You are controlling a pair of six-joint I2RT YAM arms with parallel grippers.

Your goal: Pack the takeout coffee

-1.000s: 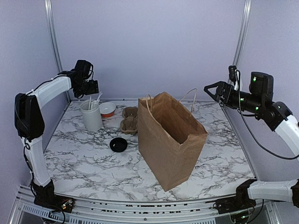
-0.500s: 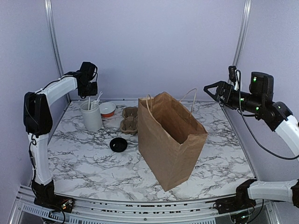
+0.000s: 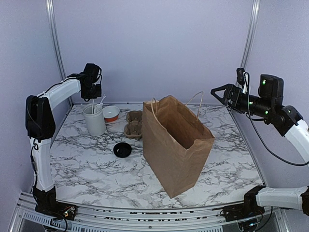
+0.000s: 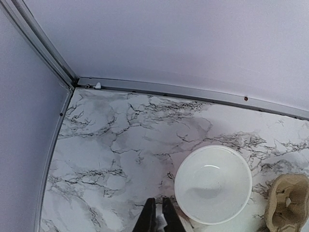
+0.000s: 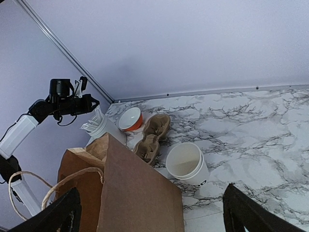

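The takeout coffee cup shows only in the right wrist view. A brown paper bag [image 3: 178, 145] [image 5: 140, 193] stands open mid-table. High over the back left corner, my left gripper [image 3: 95, 92] [image 4: 159, 199] hangs above a white holder cup of plastic utensils [image 3: 94, 121] [image 5: 104, 128]. Its fingers are pressed nearly together with a thin white utensil piece [image 4: 166, 223] between them. My right gripper [image 3: 217, 94] [image 5: 157, 215] hovers wide open and empty, high to the right of the bag. The lidless white paper cup [image 5: 186, 164] stands behind the bag, hidden in the top view.
An orange bowl [image 3: 111, 113] [image 4: 212, 183] [image 5: 130, 120] with a white inside sits by the holder cup. A brown pulp cup carrier [image 3: 133, 124] [image 5: 152, 135] [image 4: 289, 203] lies beside it. A loose flat black lid [image 3: 122, 150] rests left of the bag. Walls enclose the table.
The left gripper has closed from open to nearly together and shifted slightly right over the utensil holder. The right arm has not moved.
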